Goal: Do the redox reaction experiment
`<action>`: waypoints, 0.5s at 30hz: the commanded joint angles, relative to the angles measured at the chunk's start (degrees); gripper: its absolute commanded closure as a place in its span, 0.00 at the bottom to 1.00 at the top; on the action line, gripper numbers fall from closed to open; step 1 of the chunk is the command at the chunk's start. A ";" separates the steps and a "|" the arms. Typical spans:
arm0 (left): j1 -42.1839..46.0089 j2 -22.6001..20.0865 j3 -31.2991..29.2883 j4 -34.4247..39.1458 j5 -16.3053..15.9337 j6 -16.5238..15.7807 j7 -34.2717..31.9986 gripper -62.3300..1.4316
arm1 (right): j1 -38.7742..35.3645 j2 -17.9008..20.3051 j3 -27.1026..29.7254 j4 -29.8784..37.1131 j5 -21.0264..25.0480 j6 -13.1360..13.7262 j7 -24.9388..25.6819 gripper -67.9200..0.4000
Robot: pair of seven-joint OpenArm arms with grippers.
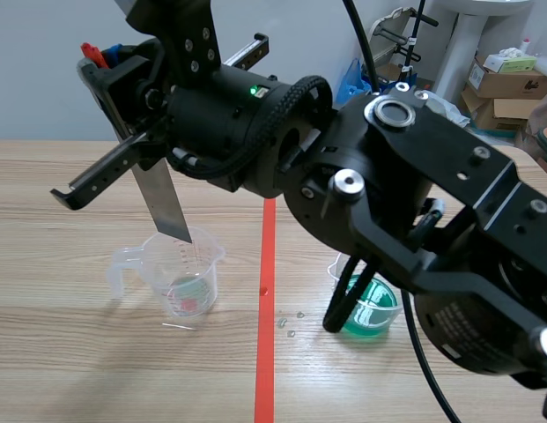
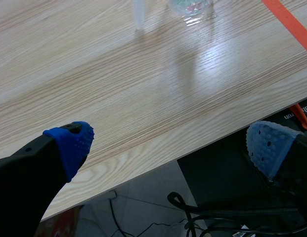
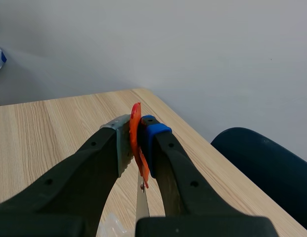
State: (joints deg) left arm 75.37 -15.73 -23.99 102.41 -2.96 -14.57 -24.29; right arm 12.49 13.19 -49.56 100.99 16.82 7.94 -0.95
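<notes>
Steel-grey strip hangs from our right gripper, clamped on its orange-red tab. Lower end sits at the mouth of the clear measuring cup, left of the tape line, midway between the table edges. We judge the dip step is on, strip prob. not yet in the liquid. Next: lower straight, w/o knocking the light cup. Beaker w/ green soln stands right of the line. Left gripper hangs released over the near edge. Cup's scale marks unreadable; no brand seen.

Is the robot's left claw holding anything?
No, the left gripper stands wide open over the edge of the table, with nothing in it.
</notes>
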 commanded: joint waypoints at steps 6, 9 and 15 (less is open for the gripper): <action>0.07 -0.02 -0.02 0.31 -0.17 -0.07 -1.62 0.00 | 0.96 -0.04 0.48 0.83 0.42 -0.15 1.27 0.97; 0.07 -0.02 -0.02 0.31 -0.17 -0.09 -1.68 0.00 | 0.96 -0.04 0.48 0.83 0.44 -0.15 1.29 0.97; 0.07 -0.04 -0.02 0.31 0.26 -0.09 -1.90 0.00 | 0.85 -0.04 0.48 0.83 0.57 -0.15 1.31 0.97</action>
State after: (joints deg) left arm 75.37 -15.73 -23.99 102.41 -2.81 -14.59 -25.21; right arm 12.49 13.19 -49.56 100.99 16.93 7.94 -0.95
